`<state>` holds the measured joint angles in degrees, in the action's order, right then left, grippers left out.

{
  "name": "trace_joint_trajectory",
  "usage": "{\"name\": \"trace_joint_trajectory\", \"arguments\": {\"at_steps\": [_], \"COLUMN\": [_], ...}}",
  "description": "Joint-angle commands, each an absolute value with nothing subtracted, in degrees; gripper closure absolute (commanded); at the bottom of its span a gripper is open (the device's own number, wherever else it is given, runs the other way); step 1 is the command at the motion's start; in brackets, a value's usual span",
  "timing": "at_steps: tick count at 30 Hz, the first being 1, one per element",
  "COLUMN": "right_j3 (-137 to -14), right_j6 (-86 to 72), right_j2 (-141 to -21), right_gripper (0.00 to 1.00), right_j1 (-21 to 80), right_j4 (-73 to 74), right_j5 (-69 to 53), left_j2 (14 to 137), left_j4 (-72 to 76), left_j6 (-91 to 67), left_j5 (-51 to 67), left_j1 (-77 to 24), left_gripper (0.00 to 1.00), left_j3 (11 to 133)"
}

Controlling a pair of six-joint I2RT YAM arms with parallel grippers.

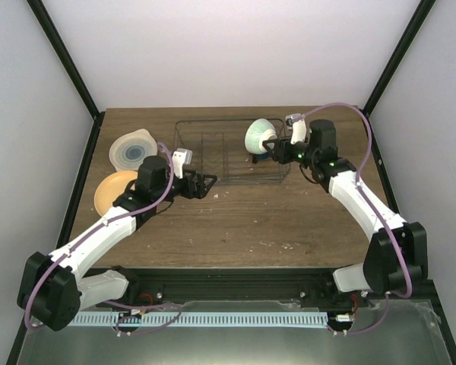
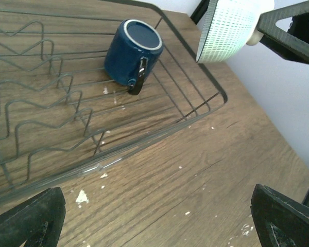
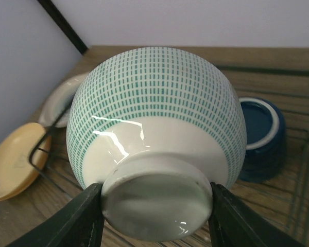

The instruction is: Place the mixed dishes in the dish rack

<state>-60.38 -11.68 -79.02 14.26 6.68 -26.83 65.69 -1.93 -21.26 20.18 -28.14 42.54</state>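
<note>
Grip confirmed on small mint-green bowl (image 3: 154, 103) by right gripper (image 3: 154, 226): fingers (image 3: 74, 224) clamped on either side of the foot ring, bowl tipped on its side, mouth toward the left. Held in the air over right end of dish rack (image 1: 213, 123).

Inside the rack, right end compartment: dark blue mug (image 2: 133, 51), below and just beside the bowl. Pale-rimmed round end showing, handle on the side facing the left wrist camera. Upright or inverted: cannot tell.

Jaws of left gripper (image 1: 205, 185) spread wide, nothing between them. Positioned well above table (image 1: 251, 220), just near of the rack's near rail, about mid-length.

Outside the rack, on the table to its left: cream plate (image 1: 129, 150) with blue-grey centre rings, toward the far left corner; orange plate (image 1: 110, 192) just nearer, edges close together, partly covered by the left arm. Bird picture not discernible.

Pale crumbs (image 2: 82, 196) scattered on the wood beside the rack.
</note>
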Motion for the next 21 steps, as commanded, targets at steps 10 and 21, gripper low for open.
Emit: {"name": "trace_joint_trajectory", "arguments": {"at_steps": [10, 21], "right_j3": [-69.21, -74.54], "right_j6": [-8.34, -4.88], "right_j2": [-85.91, -90.45], "right_gripper": [0.65, 0.65], "right_j1": [13.97, 15.29], "right_j4": [21.87, 30.05], "right_j5": [-19.68, -13.7], "left_j2": [59.63, 60.16], "left_j4": [-13.07, -11.49], "left_j6": [-14.36, -14.59], "left_j5": [10.73, 11.58], "left_j1": [-27.88, -27.84], "left_gripper": [0.0, 0.0], "left_j3": [42.6, 41.2]}}
